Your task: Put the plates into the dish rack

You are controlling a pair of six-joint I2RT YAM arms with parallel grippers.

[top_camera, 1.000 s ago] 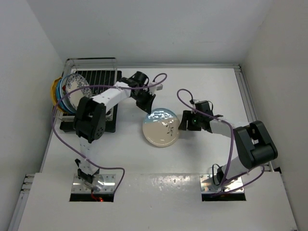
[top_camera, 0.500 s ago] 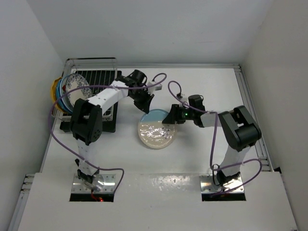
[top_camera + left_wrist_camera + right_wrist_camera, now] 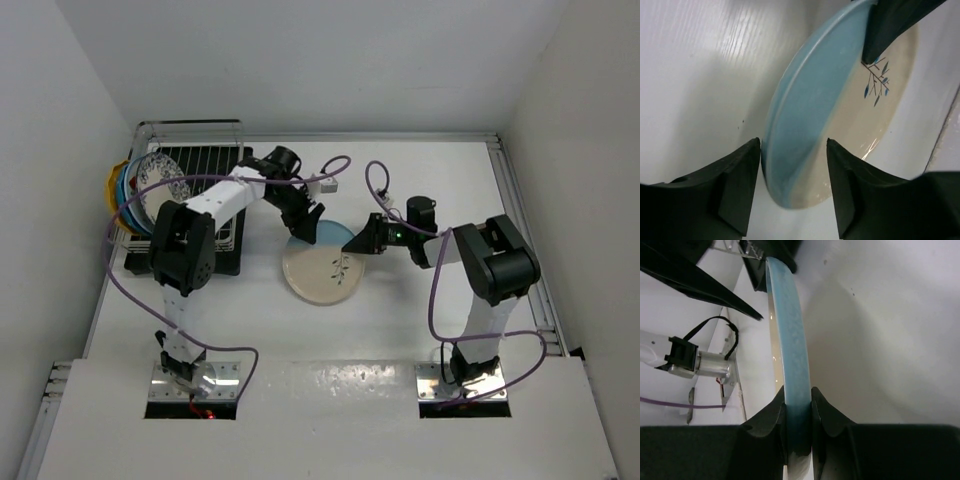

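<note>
Evidently the plate (image 3: 322,270) is pinched and tilted by the right gripper (image 3: 798,407) for handover to the open left gripper (image 3: 793,148).

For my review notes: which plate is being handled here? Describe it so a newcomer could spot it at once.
Find the dish rack at the far-left corner of the table, then look right to the middle. The plate there is the only one outside the rack: cream with a blue band and a small sprig, its rim pinched by the right gripper.
</note>
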